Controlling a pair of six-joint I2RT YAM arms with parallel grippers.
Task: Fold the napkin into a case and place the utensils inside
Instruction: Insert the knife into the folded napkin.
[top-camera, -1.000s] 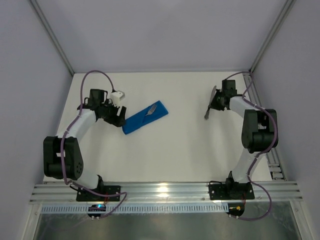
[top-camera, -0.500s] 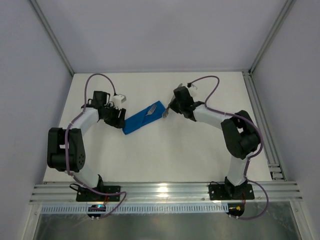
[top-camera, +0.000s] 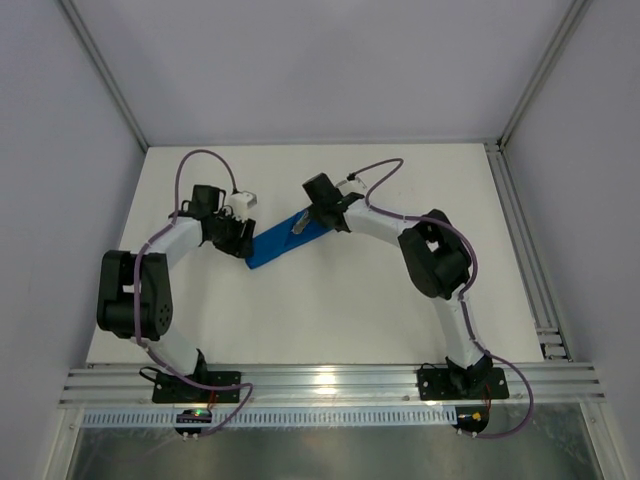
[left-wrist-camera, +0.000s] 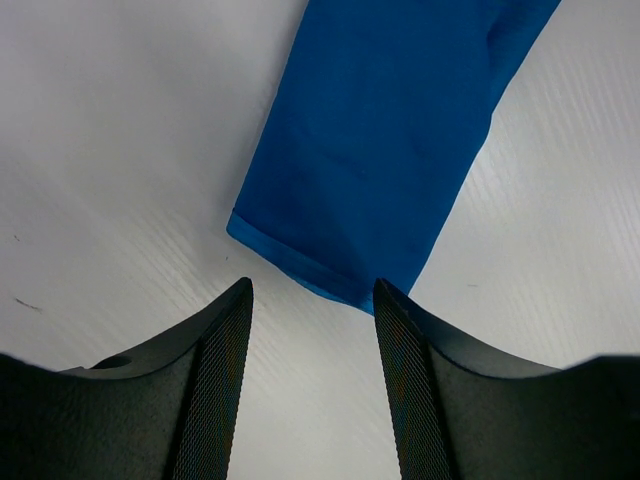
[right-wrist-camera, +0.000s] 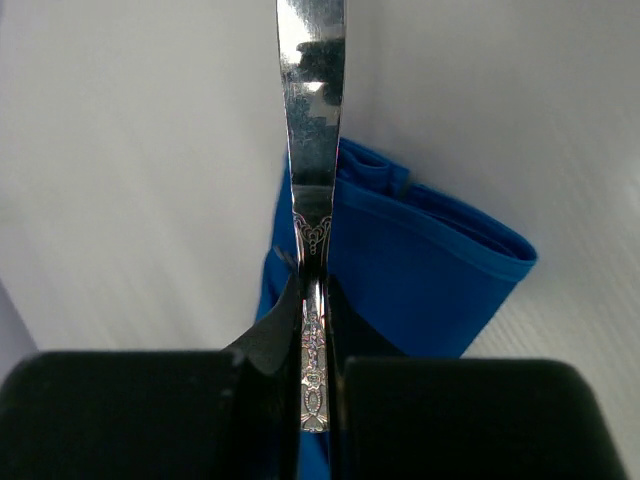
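The napkin (top-camera: 272, 247) lies folded into a narrow bright blue case, slanting from near left to far right. A silver fork (top-camera: 297, 227) rests on its far half. My right gripper (top-camera: 320, 208) hovers at the case's far end, shut on the ornate handle of the knife (right-wrist-camera: 312, 120). In the right wrist view (right-wrist-camera: 313, 275) the blade points away over the cloth's (right-wrist-camera: 430, 270) left edge. My left gripper (top-camera: 242, 242) is open at the near end. In the left wrist view (left-wrist-camera: 312, 290) the cloth's hem (left-wrist-camera: 300, 265) lies just ahead of the fingertips, with nothing between them.
White tabletop (top-camera: 380, 300) bounded by grey walls and a metal frame rail (top-camera: 530, 250) on the right. Both arms' purple cables (top-camera: 185, 165) loop above the work area. The two arms stand close together over the cloth.
The right arm swung left across the table, carrying the knife to the case's far end. The left gripper's jaws narrowed and it stayed at the near end.
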